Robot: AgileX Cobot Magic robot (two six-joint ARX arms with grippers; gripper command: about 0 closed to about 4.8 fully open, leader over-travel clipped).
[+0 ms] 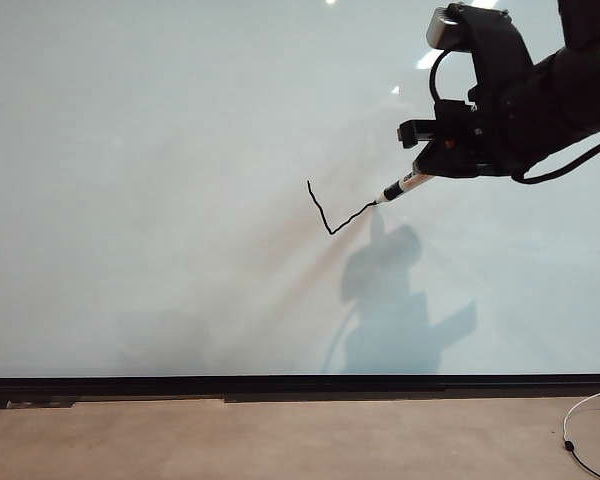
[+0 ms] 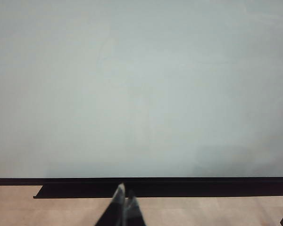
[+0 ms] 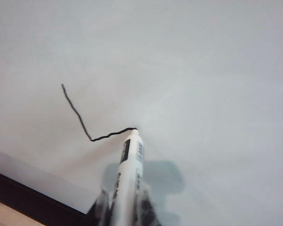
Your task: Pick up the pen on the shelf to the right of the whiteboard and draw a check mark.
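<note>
Your right gripper [image 1: 427, 168] sits at the upper right of the exterior view, jaws clamped narrow on the thin marker pen with the white barrel and black front section [image 1: 403, 185]. In the right wrist view the gripper [image 3: 125, 207] holds the pen [image 3: 129, 176] by its rear barrel, with the front section standing clear of the fingers.

Note the pen's long axis: in the exterior view it slants from the gripper down and to the left, tip leading. The tip touches the large glossy white whiteboard with the thin black frame edge [image 1: 150, 130] at the end of the drawn line.

The thin, wobbly black check mark [image 1: 332, 212] lies just left of the pen tip: one stroke falling to a low point, a second rising right to the tip. It shows likewise in the right wrist view [image 3: 87, 122].

Your left gripper [image 2: 124, 207] is low before the whiteboard's [image 2: 141, 84] bottom frame, fingertips pressed together, holding nothing.
</note>
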